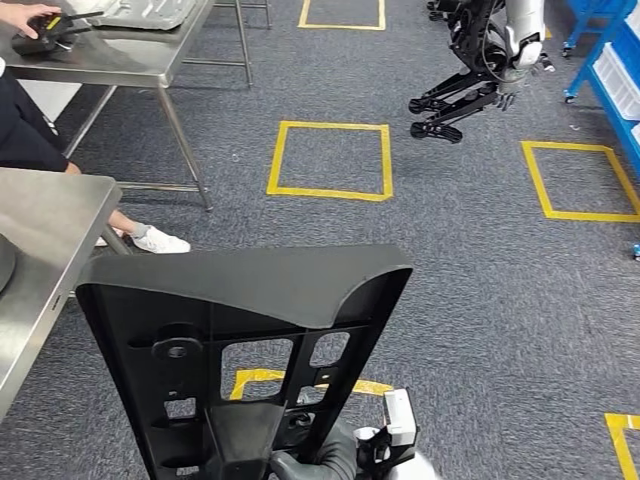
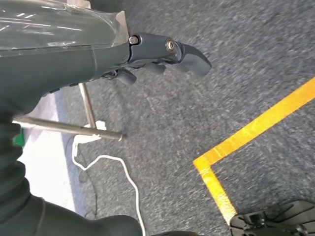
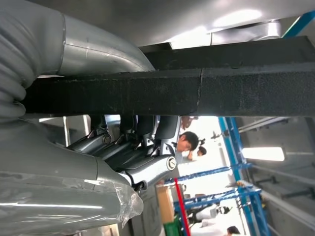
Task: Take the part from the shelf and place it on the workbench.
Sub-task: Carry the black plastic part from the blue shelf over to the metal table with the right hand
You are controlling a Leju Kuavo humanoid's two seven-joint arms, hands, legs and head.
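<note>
In the head view the right hand [image 1: 321, 462] comes in from the lower edge and grips the large black plastic part [image 1: 241, 350] at its narrow lower end, so the part stands almost upright in front of the robot, with the wide curved end on top and several cut-out openings in the middle. In the right wrist view the fingers [image 3: 122, 147] of this hand are curled close around a thick black bar of the part [image 3: 223, 88], and the thumb side lies against it. The left hand [image 2: 163, 51] hangs above the grey carpet [image 2: 223, 73] in the left wrist view; its dark fingers are stretched out, a little apart, and hold nothing. Below it a yellow tape line [image 2: 256, 128] makes a corner on the floor, and a white cable [image 2: 111, 167] runs near a thin metal table leg [image 2: 87, 105]. The part is over the carpet, just beside the steel workbench [image 1: 45, 250] at the robot's left, not resting on it. A person's hand [image 1: 26, 18] rests on a dark device on another steel table [image 1: 143, 55] farther away. Across the floor stands a dark legged robot [image 1: 483, 70] near a blue rack [image 1: 604, 70].
</note>
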